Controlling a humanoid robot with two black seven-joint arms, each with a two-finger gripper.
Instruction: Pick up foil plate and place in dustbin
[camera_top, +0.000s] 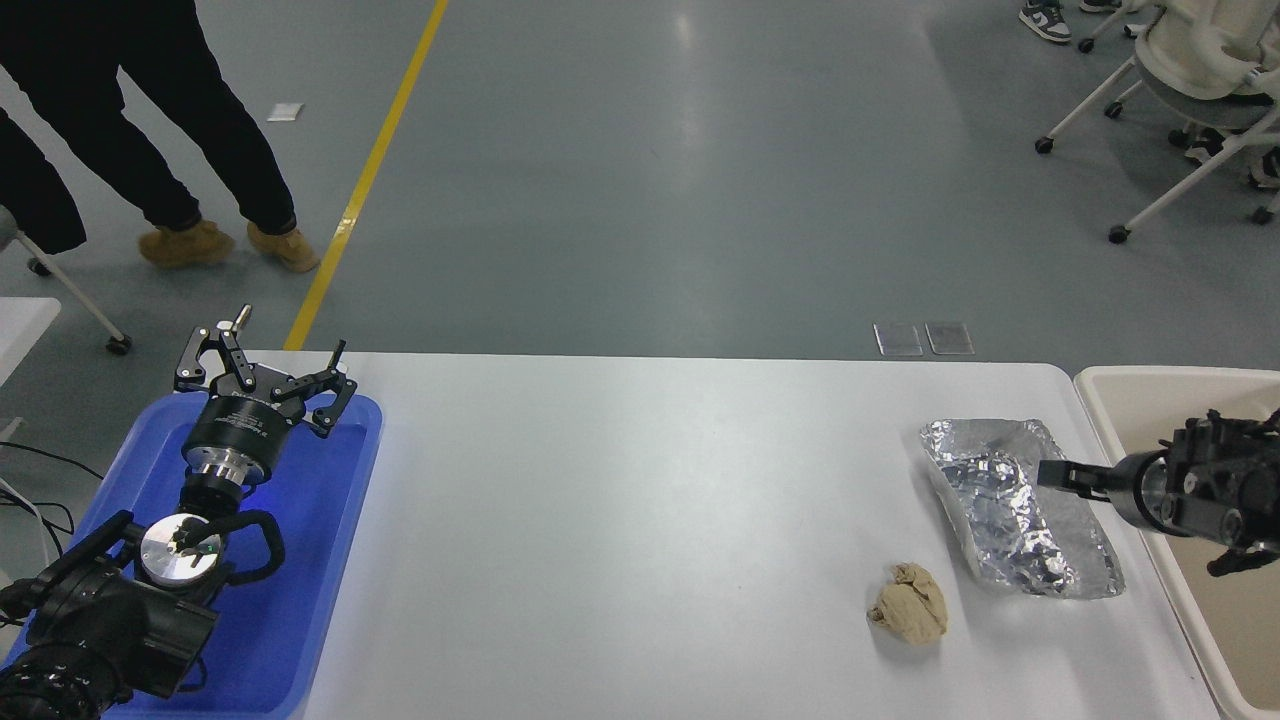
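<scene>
The foil plate (1003, 505), a crinkled silver tray, lies on the white table (640, 520) at the right, close to the table's right edge. The dustbin (1110, 385), a cream bin with a thick rim, stands just right of the table. My right gripper (1060, 473) comes in from the right edge across the bin's rim, pointing left, its tip over the right side of the foil plate. It is seen side-on. My left gripper (265, 372) is parked open over the blue tray (330, 560) at the lower left.
A small crumpled tan paper ball (910, 603) lies on the table just in front and left of the foil plate. A person's legs (160, 130) stand on the floor at the far left. Office chairs (1200, 60) stand at the far right.
</scene>
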